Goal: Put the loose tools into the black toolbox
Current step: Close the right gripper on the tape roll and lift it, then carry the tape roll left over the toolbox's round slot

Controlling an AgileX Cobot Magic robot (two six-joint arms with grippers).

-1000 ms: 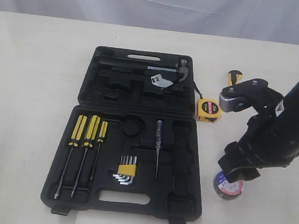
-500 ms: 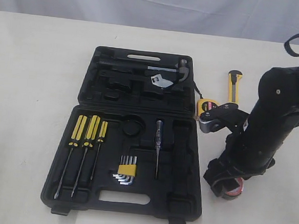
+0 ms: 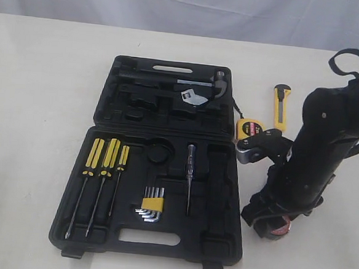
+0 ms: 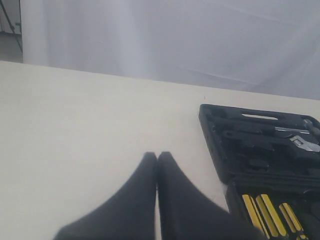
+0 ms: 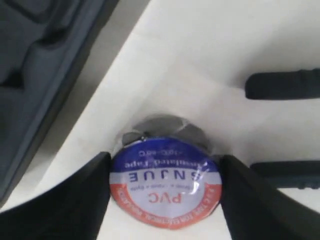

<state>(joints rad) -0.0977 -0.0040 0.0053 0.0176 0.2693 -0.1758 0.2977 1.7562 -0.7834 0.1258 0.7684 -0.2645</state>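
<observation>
- Black fingers of the right claw [image 5: 165, 165] press on both sides of the tape roll [image 5: 165, 177], holding it; the roll is down at the table [image 3: 40, 100], just beside the toolbox [image 3: 160, 238], off its lower right corner in the exterior view
- Only the right wrist view shows that grip; in the exterior view the arm hides all but a red edge of the roll
- Only the exterior view shows the tape measure [image 3: 249, 128] by the lid's right edge and the knife [image 3: 281, 105] further right, both outside the box; screwdrivers [image 3: 104, 157] and hex keys [image 3: 152, 203] sit in the tray
- Only the left wrist view shows the left claw [image 4: 157, 157]; its tips meet, empty, over bare table
- Label is blue, white and red; "PVC" reads in red on the white, "SNJUE" seemingly on the white; smaller print is too blurred; the tape measure's label is too small to read
</observation>
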